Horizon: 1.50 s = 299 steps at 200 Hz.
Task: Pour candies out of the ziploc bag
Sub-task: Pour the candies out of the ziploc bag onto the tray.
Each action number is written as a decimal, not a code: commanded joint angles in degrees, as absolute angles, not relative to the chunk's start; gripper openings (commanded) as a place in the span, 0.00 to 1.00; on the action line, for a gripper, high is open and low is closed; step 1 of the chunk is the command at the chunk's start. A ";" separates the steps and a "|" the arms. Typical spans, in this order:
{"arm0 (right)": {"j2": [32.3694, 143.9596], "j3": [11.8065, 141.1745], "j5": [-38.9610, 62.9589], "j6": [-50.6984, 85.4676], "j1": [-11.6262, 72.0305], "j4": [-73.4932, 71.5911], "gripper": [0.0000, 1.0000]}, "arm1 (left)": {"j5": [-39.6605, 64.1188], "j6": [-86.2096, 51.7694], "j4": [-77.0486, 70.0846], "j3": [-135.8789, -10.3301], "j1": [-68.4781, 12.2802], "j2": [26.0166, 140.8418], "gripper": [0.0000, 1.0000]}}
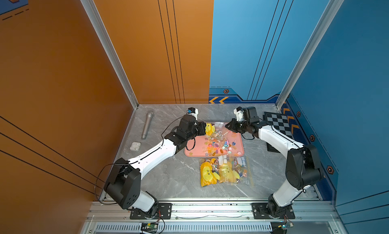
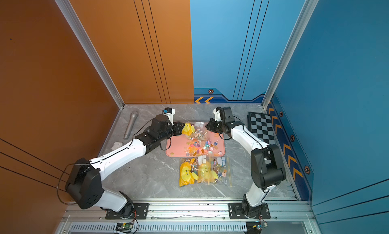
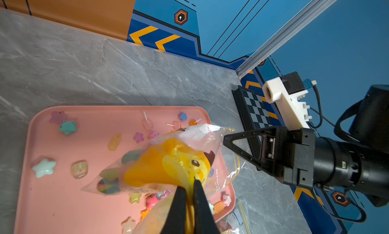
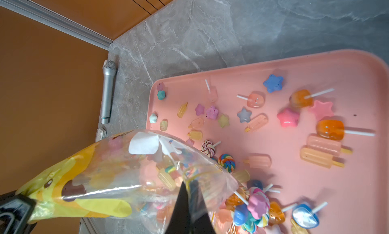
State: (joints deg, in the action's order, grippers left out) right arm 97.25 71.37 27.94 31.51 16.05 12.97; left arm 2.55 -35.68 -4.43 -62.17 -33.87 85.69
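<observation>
Left end effector: my left end effector is pinched tight on the yellow-printed corner of the ziploc bag, with the yellow film squeezed between the two black fingers.
Right end effector: my right end effector is clamped on the clear film at the bag's opposite side, beside thin yellow lines in the plastic.
Ziploc bag: in both top views it hangs stretched between my two end effectors, off the worktop and above the far edge of the pink tray. A white label patch shows on the clear part.
Candies: most of the candies lie scattered across the tray. They are stars, ice-lolly shapes and swirl lollipops on white sticks, in pink, blue, orange and purple, thickest from the tray's middle toward my right arm's side.
Inside the bag: a few coloured pieces show through the film near its low corner. I cannot tell whether all of them are inside or lying on the tray beneath.
Two more bags: two more bags with yellow prints lie flat, side by side, on the worktop just beside the tray's near edge.
Microphone: a silver microphone lies near the orange wall, well apart from the tray, with a white earbud case near its tail end.
Chessboard: a chessboard lies by the blue wall, behind my right arm.
</observation>
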 commanded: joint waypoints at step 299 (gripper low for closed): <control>106.47 83.76 29.79 30.85 16.67 16.92 0.00 | -2.07 -30.25 -3.80 -64.78 -32.69 83.06 0.00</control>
State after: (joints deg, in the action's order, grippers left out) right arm 105.14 81.32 29.82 31.46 16.49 15.53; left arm 0.10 -32.27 -3.18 -63.75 -33.36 85.58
